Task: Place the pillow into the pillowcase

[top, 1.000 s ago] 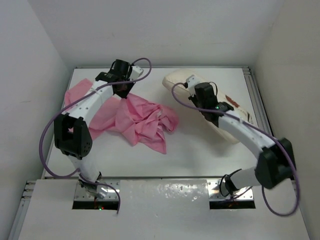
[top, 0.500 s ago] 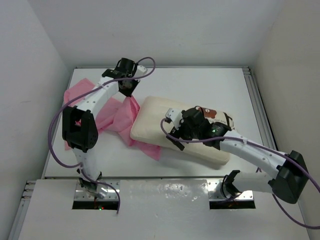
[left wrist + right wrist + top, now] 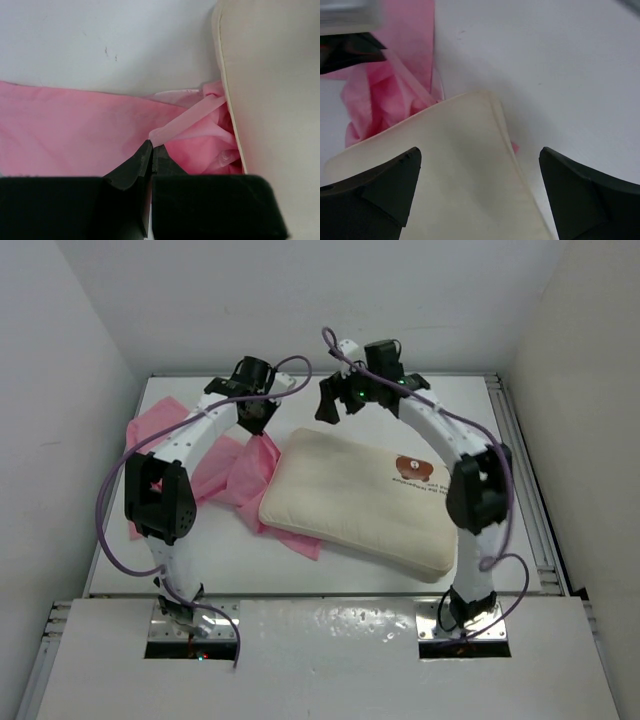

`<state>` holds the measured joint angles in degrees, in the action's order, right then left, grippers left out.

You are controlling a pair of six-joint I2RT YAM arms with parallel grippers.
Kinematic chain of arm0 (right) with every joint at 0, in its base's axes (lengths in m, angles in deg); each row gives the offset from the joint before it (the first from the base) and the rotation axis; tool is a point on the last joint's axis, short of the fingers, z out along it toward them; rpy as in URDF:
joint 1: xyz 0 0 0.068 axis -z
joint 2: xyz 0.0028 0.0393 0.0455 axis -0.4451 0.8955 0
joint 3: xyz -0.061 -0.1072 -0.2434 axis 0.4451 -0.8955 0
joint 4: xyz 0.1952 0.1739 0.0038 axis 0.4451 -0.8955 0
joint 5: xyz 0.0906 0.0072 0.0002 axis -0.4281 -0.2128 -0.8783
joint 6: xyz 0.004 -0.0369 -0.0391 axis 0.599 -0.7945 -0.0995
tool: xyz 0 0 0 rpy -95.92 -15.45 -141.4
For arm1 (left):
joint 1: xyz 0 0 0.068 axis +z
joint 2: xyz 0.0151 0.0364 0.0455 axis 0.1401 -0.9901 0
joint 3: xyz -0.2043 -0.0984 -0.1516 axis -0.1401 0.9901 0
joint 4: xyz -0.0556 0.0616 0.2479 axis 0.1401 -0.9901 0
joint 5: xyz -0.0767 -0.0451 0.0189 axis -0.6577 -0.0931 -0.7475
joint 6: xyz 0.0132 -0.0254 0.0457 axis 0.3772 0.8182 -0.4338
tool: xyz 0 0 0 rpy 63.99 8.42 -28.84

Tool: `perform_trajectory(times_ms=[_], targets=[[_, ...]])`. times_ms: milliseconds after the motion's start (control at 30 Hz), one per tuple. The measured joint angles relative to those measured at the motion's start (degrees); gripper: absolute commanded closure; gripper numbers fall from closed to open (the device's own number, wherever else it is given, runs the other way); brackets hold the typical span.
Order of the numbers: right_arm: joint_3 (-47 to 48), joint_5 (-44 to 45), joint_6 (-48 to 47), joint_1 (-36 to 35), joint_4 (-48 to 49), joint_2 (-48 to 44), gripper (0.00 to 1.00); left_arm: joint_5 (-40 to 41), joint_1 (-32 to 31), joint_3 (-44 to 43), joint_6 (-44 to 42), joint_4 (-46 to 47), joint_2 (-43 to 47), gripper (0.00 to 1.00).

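the pillow (image 3: 355,502) now lies slantwise in the middle of the bench (image 3: 300,575), no longer at the far right edge where it is a second earlier; the right arm's leftward drag is over. its left edge rests on top of the crumpled pillowcase (image 3: 215,465), with pink showing from under its near-left corner. the two are together, but the pillow is on the sack, not in it. by my judgement the opening has to be found and held wide next. the left gripper (image 3: 151,150) is pressed together, pinching a fold of pink fabric just beside the pillow's far-left corner. farthest back, the right gripper (image 3: 479,152) has let go and hangs above that far corner, spread wide and holding nothing.
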<state>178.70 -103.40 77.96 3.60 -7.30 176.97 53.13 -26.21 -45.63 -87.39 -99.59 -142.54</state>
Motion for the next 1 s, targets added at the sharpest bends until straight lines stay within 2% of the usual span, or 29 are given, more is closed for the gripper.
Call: perform_trajectory(times_ms=[67,167,333,433,467,533,567,600,867,1000], targets=[[5.9,-2.14,1.88,0.66,-0.31,8.96,0.01,-0.02,-0.07,0.0,-0.02,-0.09,0.0,1.0],[6.75,-2.36,7.04,1.33,-0.7,18.29,0.01,-0.11,-0.13,0.0,-0.02,-0.44,0.0,1.0],[1.42,-7.06,12.92,2.1,3.26,22.91,0.04,-0.9,-0.11,0.02,-0.02,-1.16,0.0,1.0],[0.39,-13.44,12.44,2.19,3.85,22.16,0.26,-1.16,0.09,0.02,-0.02,-1.22,0.0,1.0],[-1.07,-15.06,11.98,1.97,3.78,21.14,0.48,-1.27,0.2,0.02,-0.02,-1.29,0.0,1.0],[-4.61,-17.16,10.86,1.27,3.1,18.36,0.72,-1.49,0.22,0.02,-0.02,-1.49,-0.04,1.0],[-6.25,-17.97,10.4,0.85,2.95,16.81,0.9,-1.55,0.22,0.02,-0.02,-1.66,-0.11,1.0],[-8.15,-18.64,10.03,0.42,2.84,14.99,1.0,-1.6,0.22,0.02,0.0,-1.81,-0.2,1.0],[-14.47,-19.91,7.37,-2.99,0.66,2.91,1.0,-1.6,0.26,-3.61,-0.35,-3.72,-0.55,1.0],[-16.2,-20.48,6.93,-8.11,0.79,-1.81,1.0,-4.22,0.24,-6.82,-1.33,-3.76,0.09,1.0]])
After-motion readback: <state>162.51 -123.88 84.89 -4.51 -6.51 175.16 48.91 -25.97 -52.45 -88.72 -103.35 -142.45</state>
